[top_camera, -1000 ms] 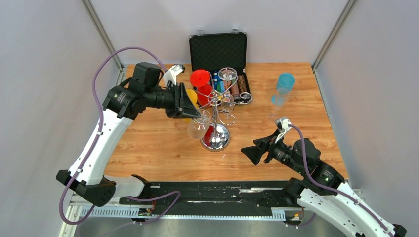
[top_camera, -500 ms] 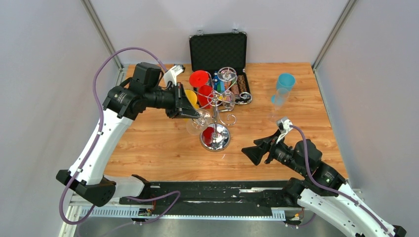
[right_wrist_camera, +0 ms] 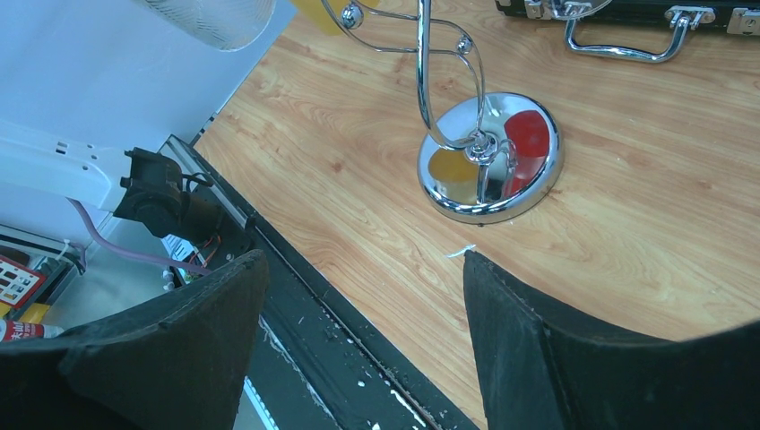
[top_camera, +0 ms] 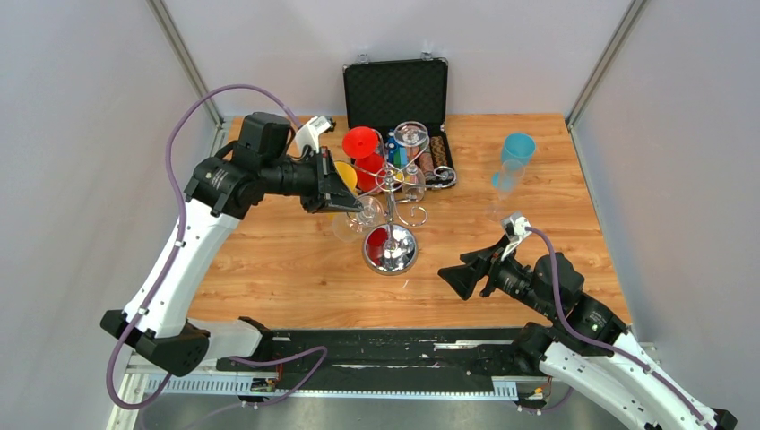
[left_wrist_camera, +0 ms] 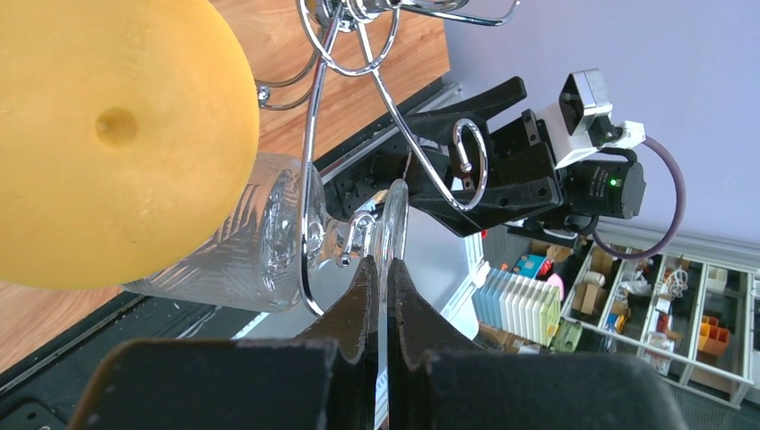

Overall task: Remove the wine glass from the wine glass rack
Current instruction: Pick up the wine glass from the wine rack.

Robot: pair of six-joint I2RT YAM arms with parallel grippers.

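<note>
Your left gripper (top_camera: 351, 204), centre-left in the top view, has clamped shut since a second ago. Its jaws now pinch the thin foot of the clear wine glass (top_camera: 346, 226), which the left wrist view shows edge-on between them. The glass is not off yet: it hangs on the wine glass rack (top_camera: 391, 249) at frame centre, stem inside a curled wire loop. Its bowl has shifted slightly left and up from where it hung before. A yellow glass (left_wrist_camera: 107, 134) fills the upper left of the left wrist view. Your right gripper (top_camera: 450, 279), lower right of centre, has not moved. Its jaws are spread wide and hold nothing, well apart from the rack's mirrored base.
</note>
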